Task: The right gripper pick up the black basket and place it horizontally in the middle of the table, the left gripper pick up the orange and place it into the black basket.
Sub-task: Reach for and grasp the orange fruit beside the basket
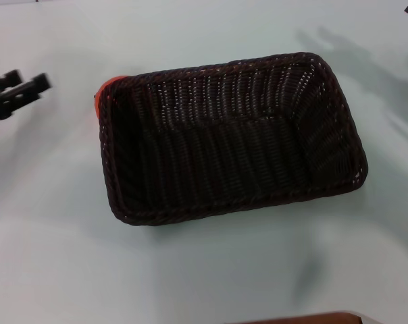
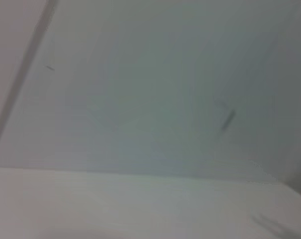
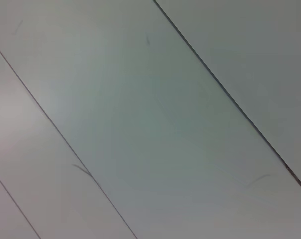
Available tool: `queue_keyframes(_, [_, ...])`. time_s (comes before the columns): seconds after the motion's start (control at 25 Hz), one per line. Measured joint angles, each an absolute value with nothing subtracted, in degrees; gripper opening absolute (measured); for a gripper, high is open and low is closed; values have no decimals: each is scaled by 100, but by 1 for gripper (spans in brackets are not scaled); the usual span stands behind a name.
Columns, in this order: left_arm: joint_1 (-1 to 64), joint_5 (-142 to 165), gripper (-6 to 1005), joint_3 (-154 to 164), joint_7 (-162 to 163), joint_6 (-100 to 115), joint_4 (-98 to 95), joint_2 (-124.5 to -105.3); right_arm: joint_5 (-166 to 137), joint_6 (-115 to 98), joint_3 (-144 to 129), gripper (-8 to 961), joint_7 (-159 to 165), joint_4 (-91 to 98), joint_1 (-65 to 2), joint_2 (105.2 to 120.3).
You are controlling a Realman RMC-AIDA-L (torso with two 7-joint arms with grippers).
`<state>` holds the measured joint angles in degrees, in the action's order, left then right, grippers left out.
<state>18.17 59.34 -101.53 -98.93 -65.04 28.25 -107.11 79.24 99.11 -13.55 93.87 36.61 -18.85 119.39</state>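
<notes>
The black basket (image 1: 231,138) is lying flat near the middle of the table (image 1: 48,256), long side across, nothing inside it. The orange (image 1: 103,91) is sitting behind the basket's far-left corner, touching the rim or just beside it; I am seeing only a thin red-orange sliver, the rest is hidden by the wicker.

My left gripper (image 1: 18,91) is hanging at the left edge of the head view, well apart from the fruit, with fingers spread and nothing between them. My right gripper is not in view, so I cannot tell its fingers.

Risks, as I am judging: I am reaching for sth. mostly hidden, so one finger is prob. catching the braided rim and dragging the basket out of place. The orange is round, so a grip off centre is sending it rolling away behind the basket. The wrist views are giving me only bare table, no help w/ aiming.
</notes>
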Motion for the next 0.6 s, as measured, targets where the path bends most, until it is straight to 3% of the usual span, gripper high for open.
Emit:
queue_keyframes(0.28, [2068, 7439, 807, -10244, -9129, -5866, 3872, -10820, 7937, 9933, -1338, 642, 9207, 3483, -1862, 11938])
queue_keyframes(0.6, [2104, 9071, 703, -11105, -9178, -5567, 4498, -11302, 7944, 9960, -1308, 642, 9104, 3281, -1848, 11929])
